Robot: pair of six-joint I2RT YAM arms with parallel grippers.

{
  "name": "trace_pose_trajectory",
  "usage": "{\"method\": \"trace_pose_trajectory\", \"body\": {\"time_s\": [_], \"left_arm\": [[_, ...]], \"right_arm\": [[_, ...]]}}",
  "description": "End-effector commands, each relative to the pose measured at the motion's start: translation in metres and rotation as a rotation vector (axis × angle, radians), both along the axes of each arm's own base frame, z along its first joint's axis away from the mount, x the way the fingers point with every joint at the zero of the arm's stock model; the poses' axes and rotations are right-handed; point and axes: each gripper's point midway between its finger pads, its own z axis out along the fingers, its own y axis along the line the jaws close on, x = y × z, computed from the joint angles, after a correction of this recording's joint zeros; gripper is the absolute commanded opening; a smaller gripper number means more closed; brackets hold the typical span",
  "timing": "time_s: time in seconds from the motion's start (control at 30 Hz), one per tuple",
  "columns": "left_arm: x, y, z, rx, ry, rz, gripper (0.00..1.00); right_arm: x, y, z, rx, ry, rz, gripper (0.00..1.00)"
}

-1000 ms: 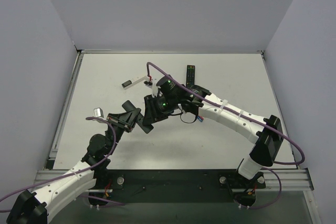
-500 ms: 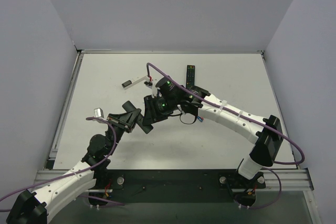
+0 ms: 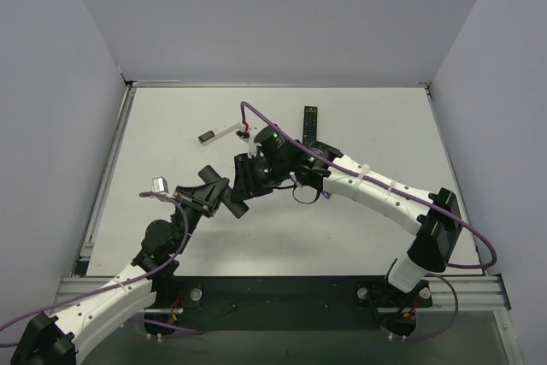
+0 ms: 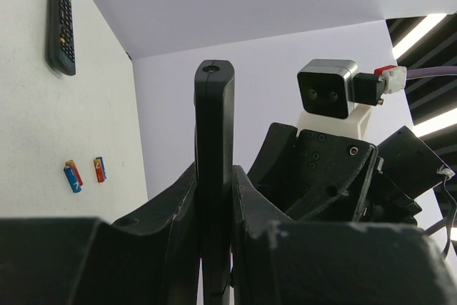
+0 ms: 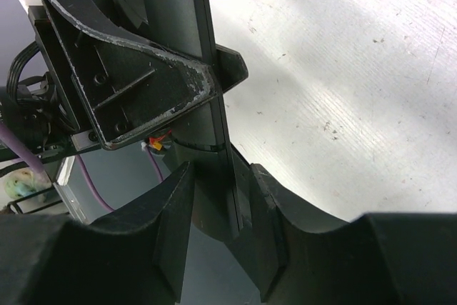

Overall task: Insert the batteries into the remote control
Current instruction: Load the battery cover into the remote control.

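The remote control, a slim plain black bar, is held in the air between both grippers. My left gripper is shut on it; in the left wrist view the bar stands upright between the fingers of that gripper. My right gripper is slightly open around the bar's other end; in the right wrist view the bar runs down between its jaws, with the left gripper's finger beyond. Two small batteries lie on the table, partly hidden under the right arm in the top view.
A longer black remote with coloured buttons lies at the back, also in the left wrist view. A thin white stick with a dark end lies back left. Grey walls close in the white table.
The right gripper has shifted slightly left along the remote. The left arm has hardly moved.
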Motion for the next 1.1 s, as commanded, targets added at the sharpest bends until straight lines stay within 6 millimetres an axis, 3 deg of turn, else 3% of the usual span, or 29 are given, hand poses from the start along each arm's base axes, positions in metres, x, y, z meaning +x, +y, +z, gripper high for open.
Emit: {"method": "trace_pose_trajectory", "body": {"time_s": [0.0, 0.23, 0.4, 0.57, 0.8, 0.97, 1.07], "left_arm": [[-0.011, 0.006, 0.006, -0.065, -0.052, -0.011, 0.00], [-0.012, 0.006, 0.014, -0.077, -0.073, -0.016, 0.00], [-0.012, 0.003, 0.013, -0.070, -0.064, -0.028, 0.00], [-0.011, 0.000, 0.003, -0.057, -0.027, -0.042, 0.00], [-0.011, -0.007, -0.014, -0.033, 0.037, -0.072, 0.00], [-0.011, -0.009, -0.019, -0.031, 0.057, -0.084, 0.00], [-0.012, -0.012, -0.021, -0.020, 0.068, -0.097, 0.00]], "right_arm": [[0.011, -0.015, -0.007, -0.040, -0.026, -0.072, 0.32], [0.013, -0.017, -0.018, -0.063, -0.025, -0.081, 0.32], [0.014, -0.015, -0.016, -0.050, -0.043, -0.080, 0.32], [0.020, -0.007, 0.009, 0.025, -0.108, -0.063, 0.33], [0.018, -0.002, 0.057, 0.109, -0.239, 0.039, 0.46], [0.009, -0.010, 0.080, 0.127, -0.412, 0.178, 0.53], [-0.005, -0.022, 0.093, 0.126, -0.555, 0.284, 0.57]]}}
